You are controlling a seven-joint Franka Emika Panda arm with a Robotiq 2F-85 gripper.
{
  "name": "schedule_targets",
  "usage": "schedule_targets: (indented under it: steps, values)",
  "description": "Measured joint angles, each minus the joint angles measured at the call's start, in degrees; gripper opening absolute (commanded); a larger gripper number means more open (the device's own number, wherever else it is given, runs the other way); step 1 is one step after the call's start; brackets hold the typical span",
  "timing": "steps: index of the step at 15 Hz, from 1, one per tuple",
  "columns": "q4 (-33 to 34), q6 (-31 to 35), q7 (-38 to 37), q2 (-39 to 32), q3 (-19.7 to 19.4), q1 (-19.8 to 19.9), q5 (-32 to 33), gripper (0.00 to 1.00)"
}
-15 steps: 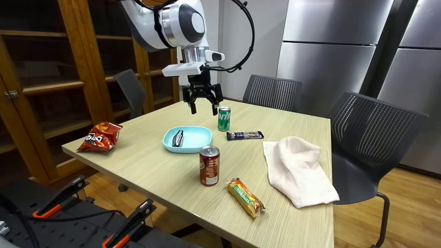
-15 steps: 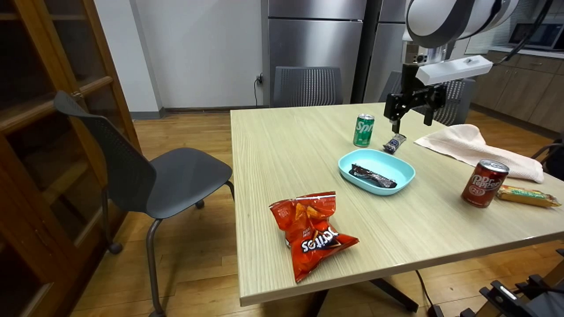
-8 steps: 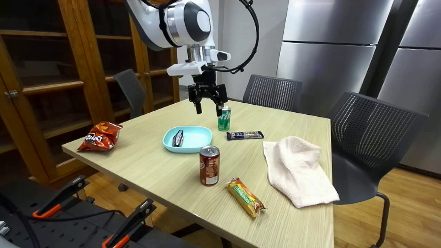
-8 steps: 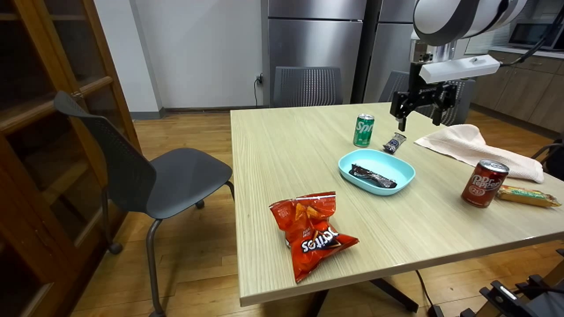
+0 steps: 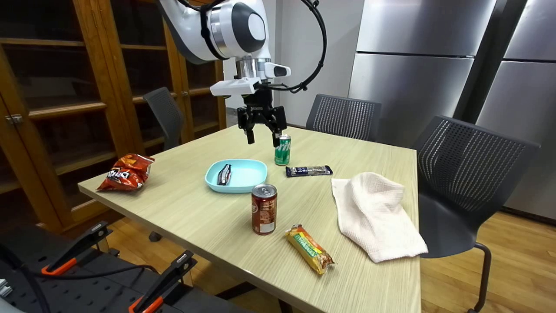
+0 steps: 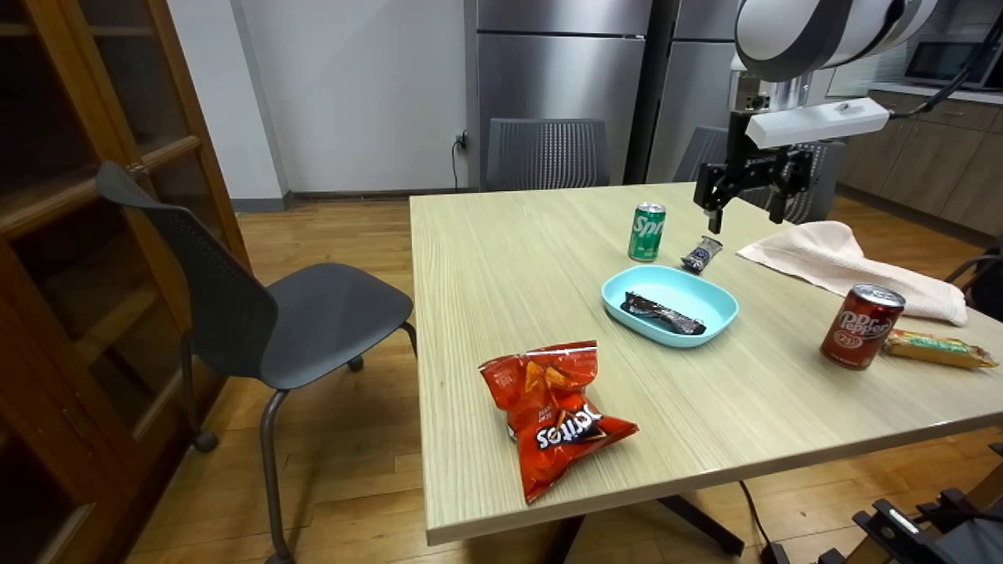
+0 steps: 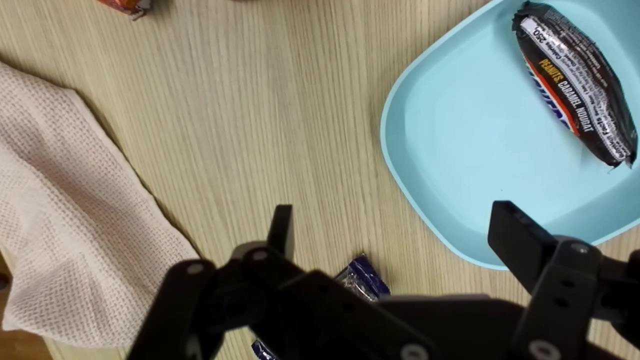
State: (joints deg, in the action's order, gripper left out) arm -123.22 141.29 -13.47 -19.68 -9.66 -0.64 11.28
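The gripper [image 5: 263, 142] is hovering unloaded above the table [image 5: 186, 200], its jaws standing wide apart. The blue bar [image 5: 309, 171] is lying on the table between the Sprite [image 5: 282, 156] and the cloth [image 5: 378, 213]; in the wrist view, the gripper is partly covering it. The tray [image 5: 247, 171] is resting near the Sprite and holding a dark bar [image 5: 224, 174]. The Dr Pepper [image 5: 264, 211] is standing near the yellow bar [image 5: 309, 249].
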Motion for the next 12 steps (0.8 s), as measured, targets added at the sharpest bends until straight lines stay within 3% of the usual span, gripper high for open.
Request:
schedule_targets:
  steps: [4,12]
  values:
    - [0.2,0.0,-0.2,-0.3,0.0,0.1,-1.7,1.00]
    - [9.4,-4.1,-0.2,-5.3,0.2,4.6,-17.7,1.00]
